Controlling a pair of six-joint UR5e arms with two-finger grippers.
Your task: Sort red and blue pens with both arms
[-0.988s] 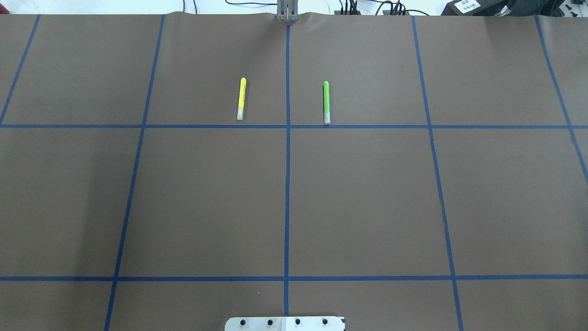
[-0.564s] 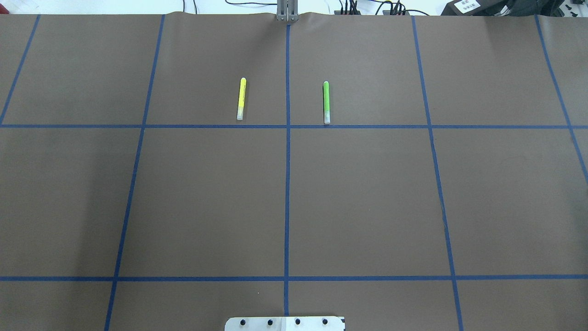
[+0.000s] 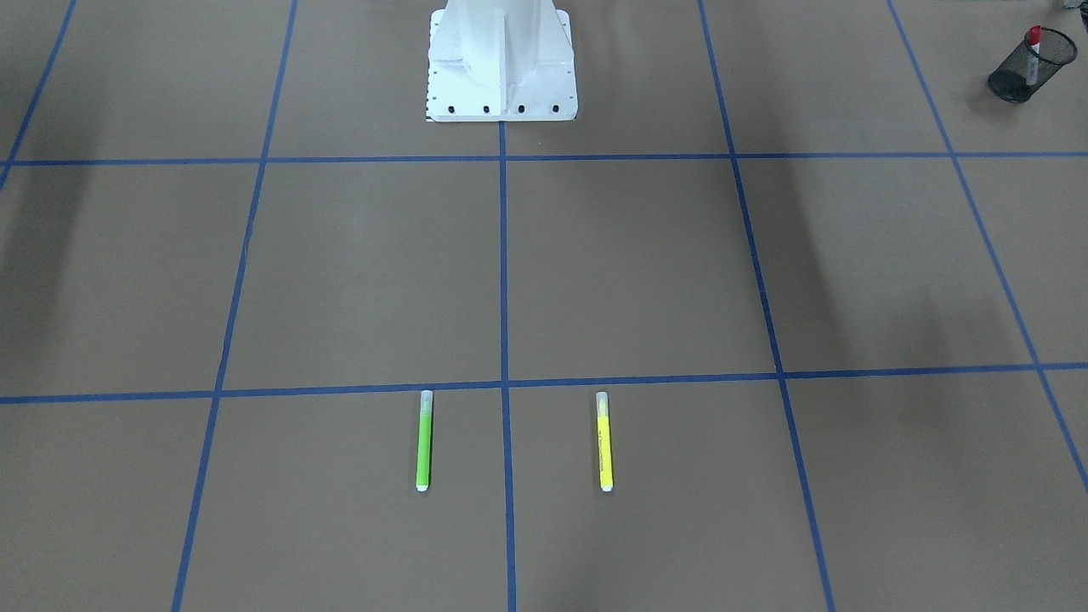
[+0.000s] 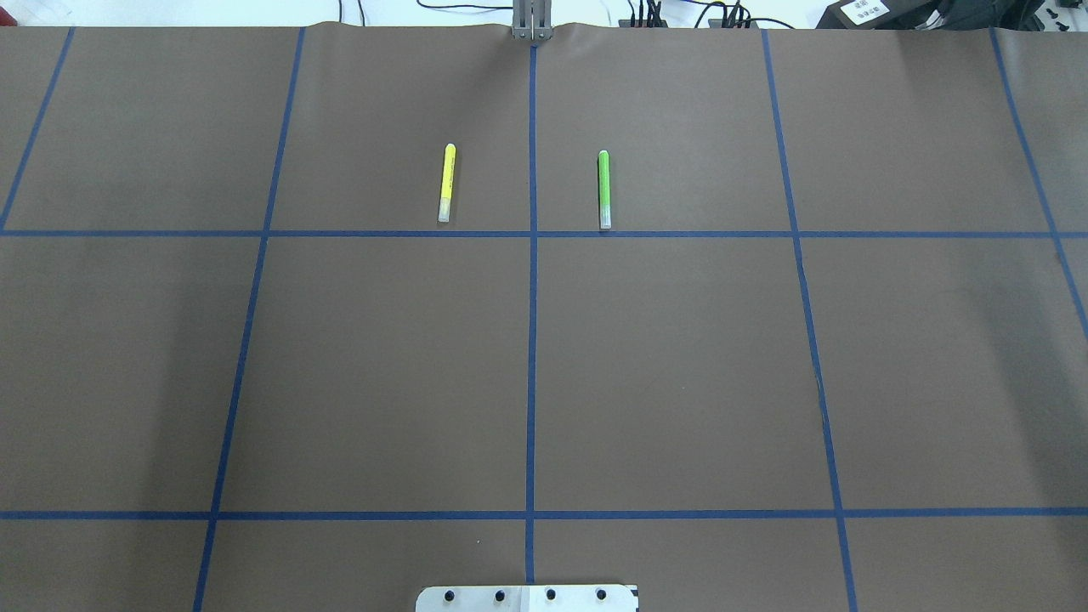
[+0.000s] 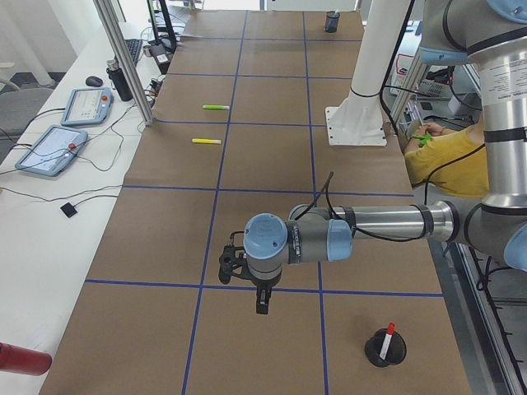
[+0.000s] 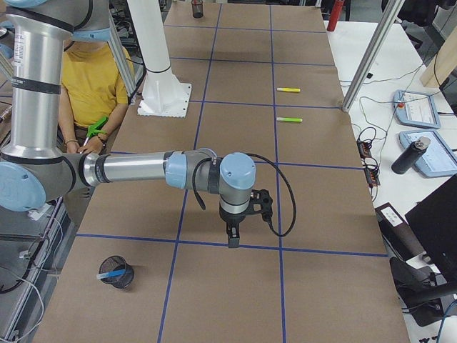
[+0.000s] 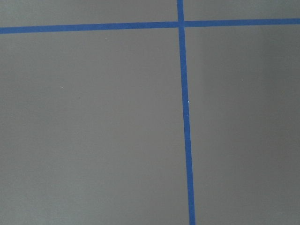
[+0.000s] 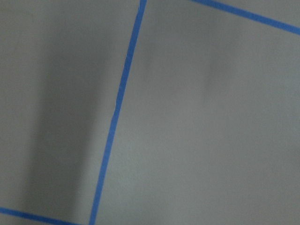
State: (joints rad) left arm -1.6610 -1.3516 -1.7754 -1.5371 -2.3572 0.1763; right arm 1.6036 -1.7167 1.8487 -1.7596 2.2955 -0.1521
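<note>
The red pen [image 3: 1034, 47], white with a red cap, stands upright in a black mesh cup [image 3: 1020, 75] at the far right corner of the front-facing view, at the robot's left end of the surface [image 4: 680, 357]. In the left side view that cup sits near the camera, just to the right of the left claw [image 5: 262, 300]. The blue pen [image 6: 111, 274] leans tilted in a second mesh cup [image 6: 118, 277] at the robot's right end of the surface, near the camera and to the left in the right side view.

The left arm [image 5: 370, 224] reaches out level over the brown surface, and its claw points straight down above a line of blue tape [image 4: 531, 340]. The right arm [image 6: 136, 168] is stretched out the same way, with the right claw [image 6: 233, 237] also pointing down above a tape line. Both claws show only in the side views, so I cannot tell how far open either one is, but neither has hold of anything. The wrist views show only brown surface and tape.

A yellow marker [image 4: 446, 183] and a green marker [image 4: 603, 189] lie flat and parallel on the far side of the overhead view, on either side of the centre tape line and well apart from both cups. A person in a yellow shirt [image 6: 89, 78] sits behind the robot's white post [image 3: 501, 59].
</note>
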